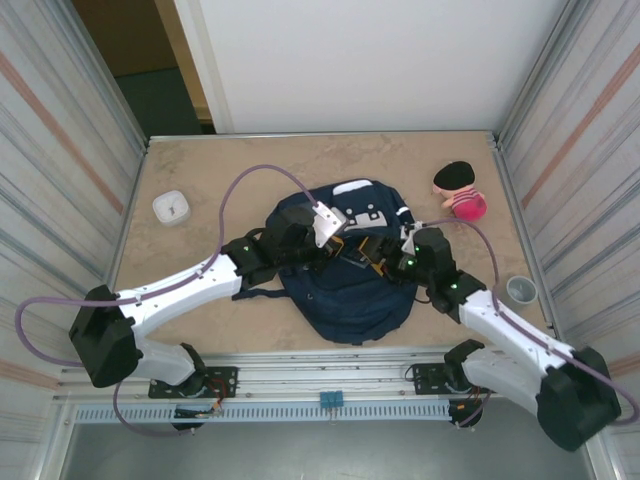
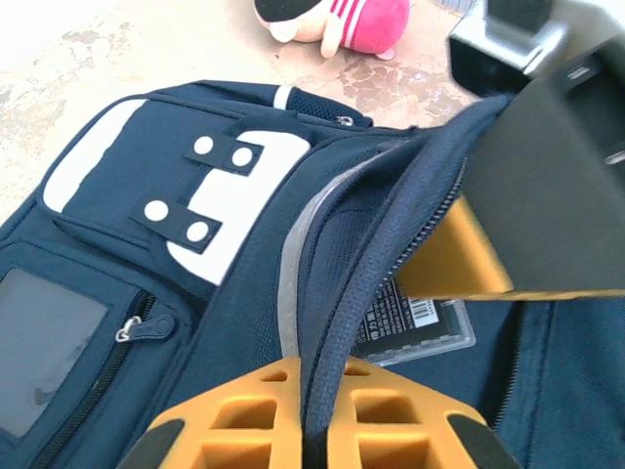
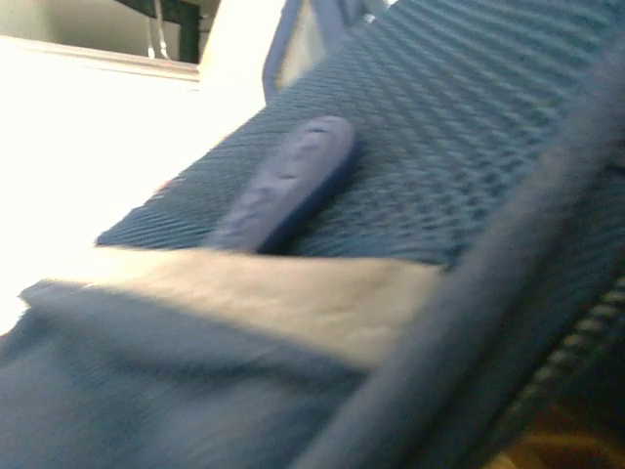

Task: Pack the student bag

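The bag (image 1: pixel 350 305) lies flat in the middle of the table (image 1: pixel 230 165), front patch up, and both arms are in over its open top. The left gripper (image 2: pixel 312 435) has its orange fingers (image 2: pixel 229 425) pinched tight on the zip edge (image 2: pixel 366 283), lifting that lip to hold the mouth open. Inside the opening a clear case (image 2: pixel 422 330) with a printed label sits just under the lip, just beside the right gripper (image 1: pixel 383 252), which reaches in from the other side. The right one's fingers are parted, though only one orange finger shows in the left wrist view, and its own camera gives blurred mesh and a zip pull (image 3: pixel 283 191). It looks like the case is being settled into the main compartment, so packing seems under way. A plush (image 1: pixel 460 190) sits on the table beyond the bag, and a white tub (image 1: pixel 172 207) and grey cup (image 1: pixel 520 290) stand well off to the sides. To do this well, the left should hold the lip high and steady, without tugging so hard that the soft bag slides. The right, already open, should back out straight along the opening so no finger snags fabric or drags the case out.
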{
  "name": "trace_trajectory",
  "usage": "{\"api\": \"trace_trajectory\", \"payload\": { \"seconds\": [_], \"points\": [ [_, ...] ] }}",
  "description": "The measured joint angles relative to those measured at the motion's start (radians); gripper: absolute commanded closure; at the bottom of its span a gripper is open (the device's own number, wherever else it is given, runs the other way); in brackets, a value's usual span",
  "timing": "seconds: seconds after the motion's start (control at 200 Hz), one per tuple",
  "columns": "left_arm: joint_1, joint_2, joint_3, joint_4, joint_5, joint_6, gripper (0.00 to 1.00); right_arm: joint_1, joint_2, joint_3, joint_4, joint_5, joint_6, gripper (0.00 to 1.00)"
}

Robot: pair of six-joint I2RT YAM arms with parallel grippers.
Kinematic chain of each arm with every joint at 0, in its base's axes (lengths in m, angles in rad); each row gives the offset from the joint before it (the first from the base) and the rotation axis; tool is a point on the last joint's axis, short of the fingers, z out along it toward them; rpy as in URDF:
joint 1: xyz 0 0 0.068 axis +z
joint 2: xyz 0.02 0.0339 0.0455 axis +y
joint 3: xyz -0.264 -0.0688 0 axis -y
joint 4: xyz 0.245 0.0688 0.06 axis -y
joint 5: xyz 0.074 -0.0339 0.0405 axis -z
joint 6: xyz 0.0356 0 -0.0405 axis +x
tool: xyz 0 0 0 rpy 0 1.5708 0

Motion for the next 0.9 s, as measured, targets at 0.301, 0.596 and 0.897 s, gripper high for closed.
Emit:
{"api": "trace_trajectory", "payload": {
  "seconds": [0.301, 0.596, 0.897],
  "points": [
    [-0.003, 0.0, 0.0, 0.007, 0.003, -0.003, 1.0, -0.007, -0.316, -0.028, -0.291, 0.041, -0.017, 0.55],
    [-0.002, 0.0, 0.0, 0.01, 0.023, -0.015, 1.0, 0.097, -0.29, -0.069, -0.297, 0.082, -0.012, 0.63],
    [-0.002, 0.0, -0.043, 0.056, 0.034, -0.013, 1.0, 0.101, -0.28, -0.042, -0.153, 0.035, -0.065, 0.26]
  ]
}}
